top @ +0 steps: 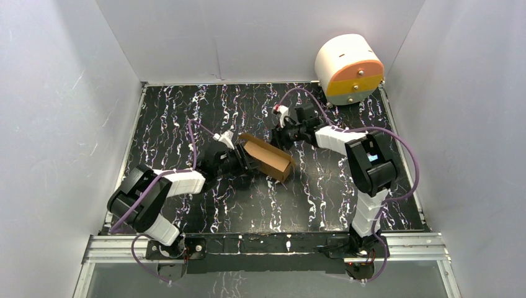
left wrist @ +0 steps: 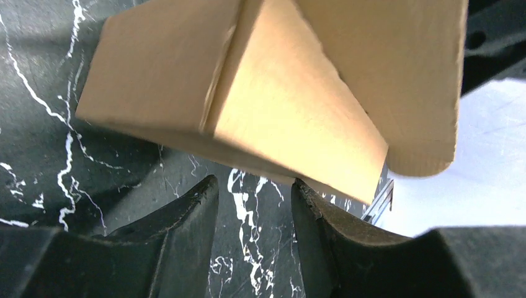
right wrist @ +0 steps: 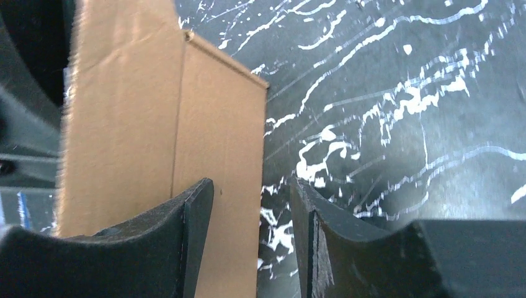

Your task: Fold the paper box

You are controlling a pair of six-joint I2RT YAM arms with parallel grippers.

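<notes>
One brown carton (top: 270, 159) lay mid-worktop (top: 186, 105), well apart from every worktop edge. I had two hands at it, both released: left hand (top: 236, 159) at its open end, right hand (top: 281, 133) beside its far edge. One white cylinder (top: 348, 68) sat in the far-right corner.

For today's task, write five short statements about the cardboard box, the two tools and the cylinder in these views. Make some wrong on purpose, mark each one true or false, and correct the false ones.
1. The paper box lies on the table between the left tool and the right tool. True.
2. The left tool is shut on the paper box. False: it is open, with bare table showing in its gap.
3. The white cylinder sits at the far right corner. True.
4. The paper box is a flat sheet. False: it is raised into a carton with one end open.
5. The right tool is open. True.
</notes>
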